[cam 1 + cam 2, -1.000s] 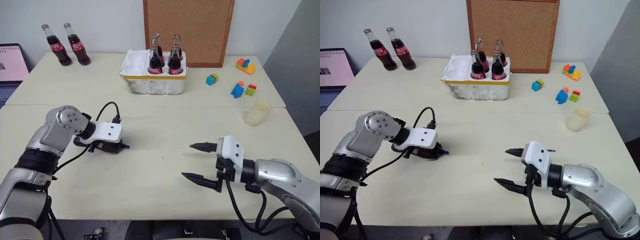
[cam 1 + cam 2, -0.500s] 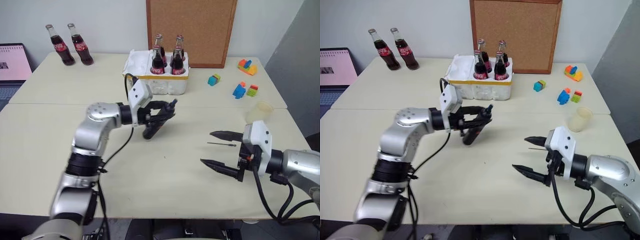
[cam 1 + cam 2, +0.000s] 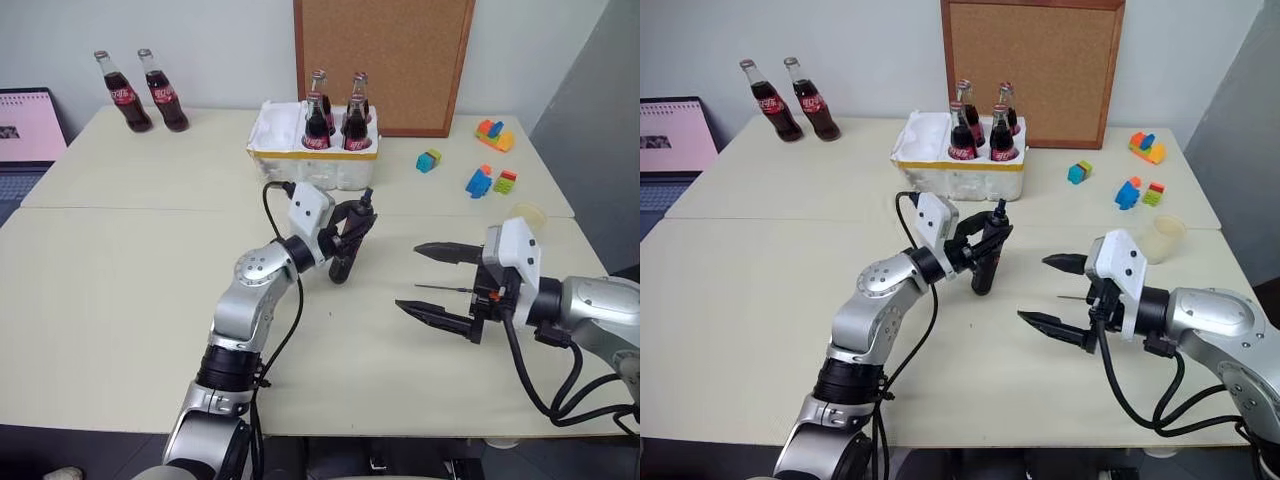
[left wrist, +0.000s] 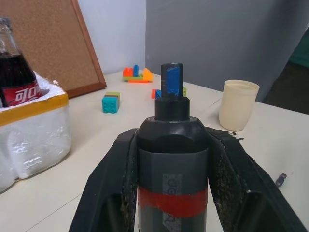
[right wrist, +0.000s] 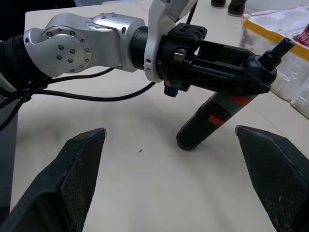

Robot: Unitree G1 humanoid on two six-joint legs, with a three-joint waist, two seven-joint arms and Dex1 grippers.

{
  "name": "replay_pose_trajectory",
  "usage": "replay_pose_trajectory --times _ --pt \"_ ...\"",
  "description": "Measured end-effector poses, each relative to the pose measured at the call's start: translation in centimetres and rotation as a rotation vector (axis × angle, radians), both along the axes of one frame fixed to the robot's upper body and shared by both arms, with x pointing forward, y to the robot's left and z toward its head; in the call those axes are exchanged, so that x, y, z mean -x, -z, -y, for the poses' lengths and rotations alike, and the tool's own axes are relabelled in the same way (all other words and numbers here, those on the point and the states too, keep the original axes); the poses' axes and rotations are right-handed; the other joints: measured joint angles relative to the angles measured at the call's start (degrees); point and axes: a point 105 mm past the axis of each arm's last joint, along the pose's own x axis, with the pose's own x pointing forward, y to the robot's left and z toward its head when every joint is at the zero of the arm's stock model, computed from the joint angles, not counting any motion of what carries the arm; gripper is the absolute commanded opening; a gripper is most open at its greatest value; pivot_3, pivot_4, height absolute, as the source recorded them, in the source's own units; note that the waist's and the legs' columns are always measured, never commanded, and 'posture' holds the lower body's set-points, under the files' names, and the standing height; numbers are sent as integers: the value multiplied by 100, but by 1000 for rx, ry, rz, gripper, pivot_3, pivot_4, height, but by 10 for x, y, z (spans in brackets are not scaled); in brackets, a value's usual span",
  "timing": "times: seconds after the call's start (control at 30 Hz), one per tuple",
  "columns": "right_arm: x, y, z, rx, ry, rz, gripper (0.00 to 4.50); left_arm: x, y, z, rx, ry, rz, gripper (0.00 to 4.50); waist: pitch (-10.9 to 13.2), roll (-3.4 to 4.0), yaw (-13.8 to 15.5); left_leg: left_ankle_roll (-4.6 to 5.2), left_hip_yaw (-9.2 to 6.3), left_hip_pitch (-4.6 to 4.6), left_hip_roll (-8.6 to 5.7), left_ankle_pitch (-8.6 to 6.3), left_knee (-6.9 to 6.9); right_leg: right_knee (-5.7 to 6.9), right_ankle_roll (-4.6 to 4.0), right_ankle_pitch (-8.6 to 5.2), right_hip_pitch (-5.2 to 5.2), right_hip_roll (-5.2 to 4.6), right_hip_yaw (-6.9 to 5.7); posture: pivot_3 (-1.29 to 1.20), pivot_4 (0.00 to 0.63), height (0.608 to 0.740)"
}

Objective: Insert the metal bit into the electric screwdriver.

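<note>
Overhead, cream table [image 3: 120,300]; corkboard [image 3: 380,60] against wall.

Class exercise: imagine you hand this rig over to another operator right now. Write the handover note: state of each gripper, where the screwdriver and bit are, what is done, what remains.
Left gripper: shut on the electric screwdriver, held tilted above the table near the middle, nose end uppermost.
Right gripper: open and holding nothing, fingers spread wide, off to the screwdriver's right.
Metal bit: lying flat on the table, seen between the right gripper's open fingers, not gripped.
Done: screwdriver picked up and brought toward the centre.
Left: grasp the bit with the right gripper, line it up with the screwdriver's nose, push it in.
</note>
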Motion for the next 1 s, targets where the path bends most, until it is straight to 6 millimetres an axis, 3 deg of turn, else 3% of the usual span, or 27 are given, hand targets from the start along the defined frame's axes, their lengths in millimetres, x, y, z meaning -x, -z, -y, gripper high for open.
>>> replay_pose_trajectory --times 0.37,0.7,0.87,1.0 --pt "-6 -3 -1 20 -17 21 4500 22 5 -21 -19 -61 36 1639 -2 4 -40 0 2 44 3 0 -5 0 0 1 38 4 -2 0 150 740" --pt "-12 -4 3 44 -27 29 4500 29 7 -37 4 -112 7 1638 -3 5 -87 1 9 67 3 -1 -8 0 2 3 50 3 5 0 150 740" --pt "-28 7 17 170 5 25 4500 32 7 -38 5 -112 15 1638 -3 6 -111 1 20 70 1 -1 -12 -2 2 3 50 3 15 0 150 740" --pt "-50 30 45 388 61 -46 4500 31 7 -36 0 -110 20 1637 -3 6 -129 1 29 76 1 -1 -17 -5 2 3 51 -1 22 0 150 740"
